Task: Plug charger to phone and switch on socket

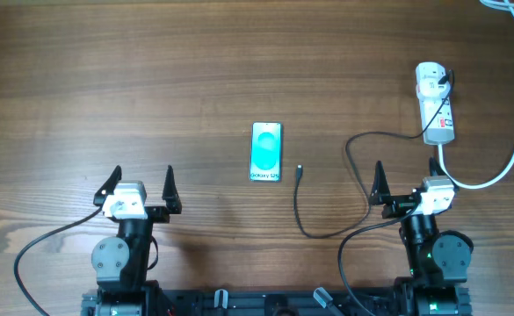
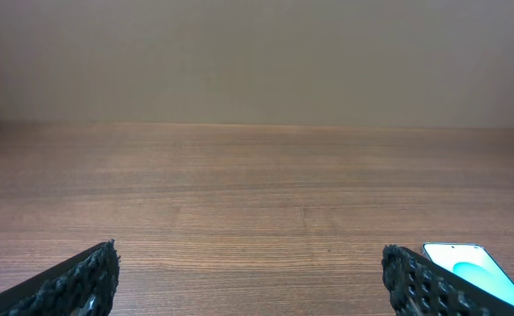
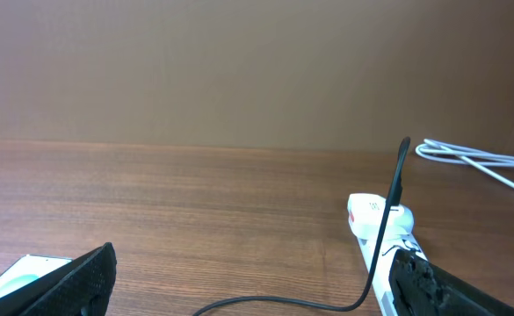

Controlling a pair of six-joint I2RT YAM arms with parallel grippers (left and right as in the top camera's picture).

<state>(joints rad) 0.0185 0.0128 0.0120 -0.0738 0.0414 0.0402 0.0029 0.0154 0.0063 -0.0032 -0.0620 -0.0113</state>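
The phone [image 1: 266, 151] lies flat mid-table with its turquoise screen up; corners of it show in the left wrist view [image 2: 467, 262] and the right wrist view [image 3: 15, 279]. The charger's thin black cable [image 1: 355, 189] loops from its white adapter [image 1: 430, 81], plugged into the socket [image 1: 437, 118] at the right, to a small plug tip [image 1: 300, 170] lying just right of the phone. The cable [image 3: 375, 263] and socket [image 3: 372, 230] show in the right wrist view. My left gripper [image 1: 141, 183] is open and empty, left of the phone. My right gripper [image 1: 408, 171] is open and empty, below the socket.
A thick white cord [image 1: 511, 149] runs from the socket's near end, curving up the right edge of the table; it also shows in the right wrist view [image 3: 476, 158]. The robots' black cables [image 1: 37, 254] trail near the front edge.
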